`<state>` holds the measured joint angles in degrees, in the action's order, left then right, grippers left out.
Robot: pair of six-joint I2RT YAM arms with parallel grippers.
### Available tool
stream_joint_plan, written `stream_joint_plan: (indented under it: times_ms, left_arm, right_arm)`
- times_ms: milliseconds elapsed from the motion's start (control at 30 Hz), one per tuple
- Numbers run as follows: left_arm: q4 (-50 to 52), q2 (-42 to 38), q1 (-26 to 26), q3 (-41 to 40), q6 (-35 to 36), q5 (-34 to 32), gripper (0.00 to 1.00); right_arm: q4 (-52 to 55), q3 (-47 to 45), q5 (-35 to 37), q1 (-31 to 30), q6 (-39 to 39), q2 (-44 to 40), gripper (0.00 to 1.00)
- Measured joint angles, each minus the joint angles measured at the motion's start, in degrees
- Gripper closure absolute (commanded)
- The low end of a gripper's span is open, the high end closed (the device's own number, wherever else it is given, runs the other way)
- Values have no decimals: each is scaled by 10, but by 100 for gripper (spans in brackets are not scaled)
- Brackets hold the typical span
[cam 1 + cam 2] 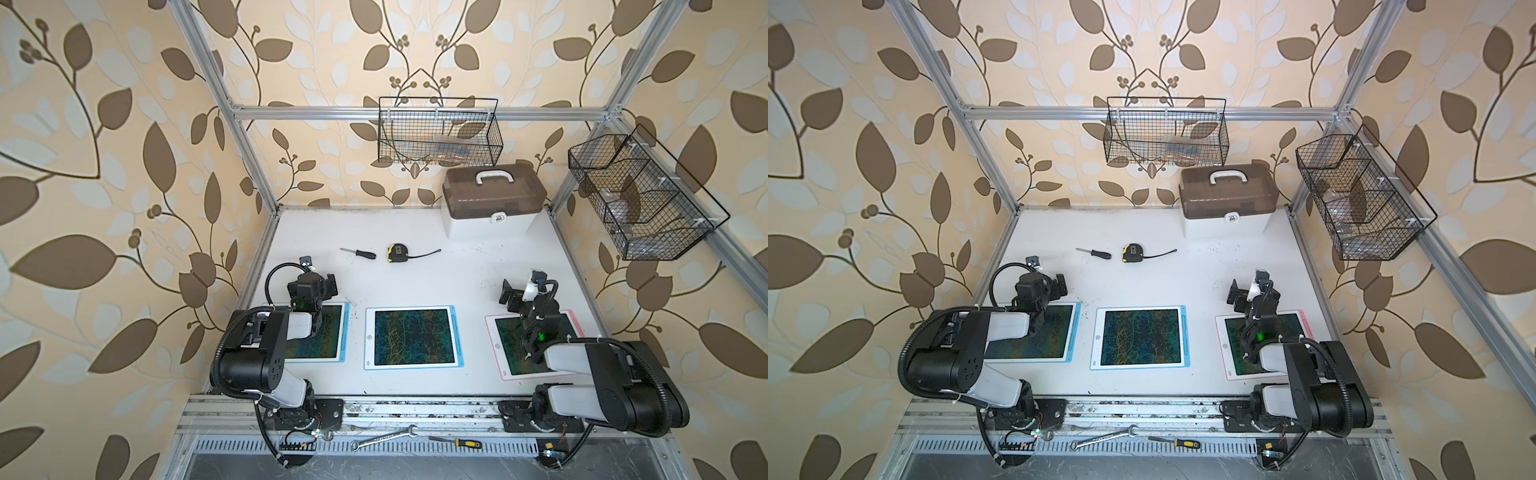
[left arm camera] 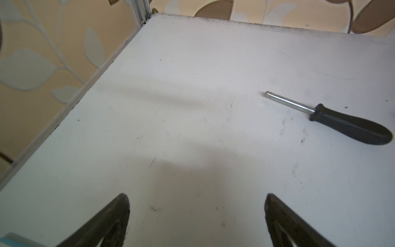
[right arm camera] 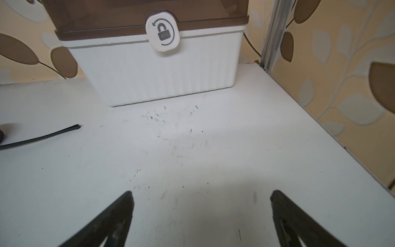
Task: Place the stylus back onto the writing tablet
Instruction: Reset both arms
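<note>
Leaf-patterned wallpaper in tan and brown on three sides, behind an aluminium frame. White surface, scuffed with dark marks.

Tablets: three, lying flat in a row along the near edge, dark screens covered in coloured scribble.
- Left writing tablet: blue frame, largely covered by the left arm.
- Middle writing tablet: blue frame, fully in view.
- Right writing tablet: pink frame, partly covered by the right arm.

Stylus: slim blue bar lying on the middle writing tablet, along its right-hand border. Second stylus: likewise on the left writing tablet. The same border of the right writing tablet is partly hidden by the right arm.

Left gripper: jaws spread wide, nothing between them, over bare surface just beyond the left writing tablet.

Right gripper: jaws spread wide and empty, over bare surface beyond the right writing tablet, facing the storage box.

Other items:
- Black-handled screwdriver: far half of the surface.
- Tape measure: yellow and black, just beside the screwdriver, black wrist strap stretched out beside it.
- Storage box: white, brown lid, far right corner.
- Back wire basket: hung on the frame.
- Side wire basket: hung on the frame.
- Spanner and yellow-handled screwdriver: on the front rail.
</note>
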<state>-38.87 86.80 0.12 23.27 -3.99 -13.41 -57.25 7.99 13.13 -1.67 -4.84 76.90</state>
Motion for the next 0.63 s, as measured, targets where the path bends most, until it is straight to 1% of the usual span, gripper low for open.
stream_joint_plan:
  times_ms: [200,633]
  left_arm:
    - [-2,0,0,0,0,0,1]
    - [-3,0,0,0,0,0,1]
  right_arm:
    - [0,0,13,-6,4,0,0]
    - [0,3,17,-6,5,0,0]
